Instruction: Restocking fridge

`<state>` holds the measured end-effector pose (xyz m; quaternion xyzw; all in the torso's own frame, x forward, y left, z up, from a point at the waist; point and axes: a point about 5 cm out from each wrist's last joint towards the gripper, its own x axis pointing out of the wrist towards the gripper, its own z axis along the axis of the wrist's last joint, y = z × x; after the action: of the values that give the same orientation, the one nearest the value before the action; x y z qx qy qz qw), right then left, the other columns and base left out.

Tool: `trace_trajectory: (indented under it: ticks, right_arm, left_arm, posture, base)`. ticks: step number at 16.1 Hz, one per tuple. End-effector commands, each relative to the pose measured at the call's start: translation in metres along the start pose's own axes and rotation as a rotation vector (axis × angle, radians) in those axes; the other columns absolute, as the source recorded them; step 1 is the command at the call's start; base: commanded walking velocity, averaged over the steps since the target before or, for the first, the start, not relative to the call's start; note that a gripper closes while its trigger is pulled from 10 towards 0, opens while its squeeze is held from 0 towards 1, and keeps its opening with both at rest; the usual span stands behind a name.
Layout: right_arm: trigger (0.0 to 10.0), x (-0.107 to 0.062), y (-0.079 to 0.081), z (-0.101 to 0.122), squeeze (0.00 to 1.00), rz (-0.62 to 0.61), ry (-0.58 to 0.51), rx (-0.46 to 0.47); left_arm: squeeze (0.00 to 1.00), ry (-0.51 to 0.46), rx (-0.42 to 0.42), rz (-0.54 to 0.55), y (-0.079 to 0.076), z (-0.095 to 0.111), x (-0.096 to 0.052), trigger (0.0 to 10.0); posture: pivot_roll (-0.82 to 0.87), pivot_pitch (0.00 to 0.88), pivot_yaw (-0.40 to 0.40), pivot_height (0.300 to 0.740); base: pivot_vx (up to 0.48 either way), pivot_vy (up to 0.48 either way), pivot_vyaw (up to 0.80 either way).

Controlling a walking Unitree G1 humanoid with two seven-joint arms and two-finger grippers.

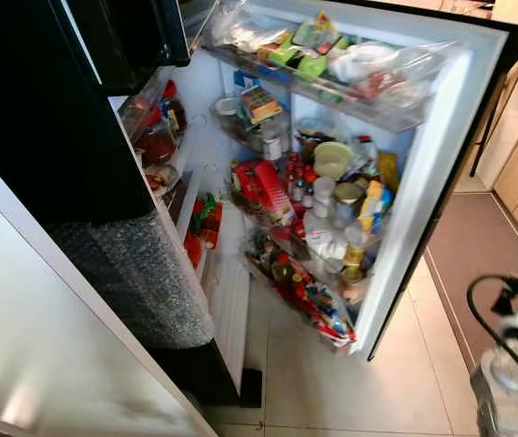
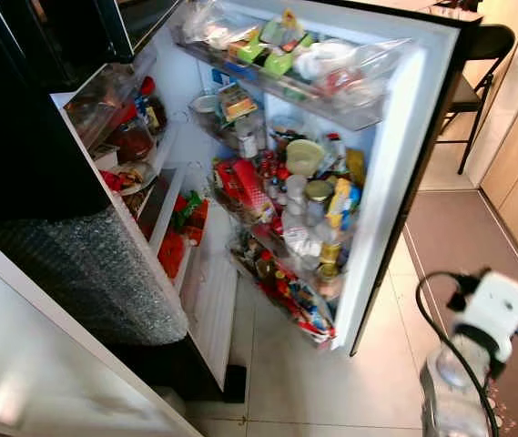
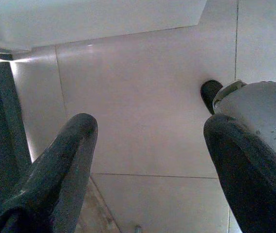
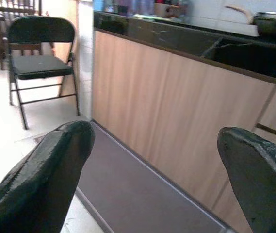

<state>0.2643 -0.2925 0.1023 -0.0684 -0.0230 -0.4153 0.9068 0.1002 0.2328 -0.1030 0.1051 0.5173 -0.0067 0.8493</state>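
Observation:
The fridge stands open ahead of me. Its door (image 1: pixel 441 164) swings out to the right, and the door shelves are packed with jars, bottles and packets. Bagged food (image 1: pixel 331 64) fills the top shelf and a red packet (image 1: pixel 263 187) sits mid-height. Inside, the shelves (image 1: pixel 163 137) hold jars and red containers above a white drawer (image 1: pixel 231 300). My right arm (image 2: pixel 459 391) hangs low at the right, beside the door. The right gripper (image 4: pixel 154 136) is open and holds nothing. The left gripper (image 3: pixel 150 131) is open over the floor tiles, also holding nothing.
Bubble wrap (image 1: pixel 131 273) covers the fridge's lower front edge. A white panel (image 1: pixel 40 346) fills the near left. A black folding chair (image 2: pixel 477 55) and wooden cabinets (image 4: pixel 176 111) stand to the right, behind a brown mat (image 2: pixel 450 237). Pale floor tiles (image 1: pixel 331 373) lie before the fridge.

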Motion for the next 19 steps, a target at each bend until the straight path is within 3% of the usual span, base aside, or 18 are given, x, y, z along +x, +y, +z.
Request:
trace_trajectory:
  ticks: [1, 6, 12, 19]
  right_arm:
    - [10.0, 0.004, 0.005, 0.003, 0.0, 0.023, 0.014, 0.001]
    - [10.0, 0.006, 0.033, 0.013, 0.0, 0.132, 0.012, -0.028]
    - [10.0, -0.003, 0.064, 0.016, 0.0, 0.283, 0.036, 0.002]
    - [10.0, -0.02, 0.081, 0.012, 0.0, 0.42, 0.042, -0.017]
  left_arm:
    - [0.0, 0.013, -0.012, 0.008, 0.001, -0.005, -0.001, 10.0]
    - [0.0, 0.015, 0.001, 0.002, 0.001, -0.006, -0.002, 10.0]
    - [0.0, 0.01, 0.0, -0.003, 0.001, -0.004, -0.001, 10.0]
    - [0.0, 0.008, -0.023, 0.009, 0.003, -0.003, -0.001, 10.0]
  posture:
    - [-0.23, 0.0, 0.092, 0.74]
    - [-0.23, 0.0, 0.103, 0.74]
    - [-0.24, 0.0, 0.104, 0.74]
    - [-0.22, 0.0, 0.098, 0.74]
  base:
    - [0.0, 0.0, 0.0]
    - [0.0, 0.0, 0.0]
    - [0.0, 0.0, 0.0]
    - [0.0, 0.0, 0.0]
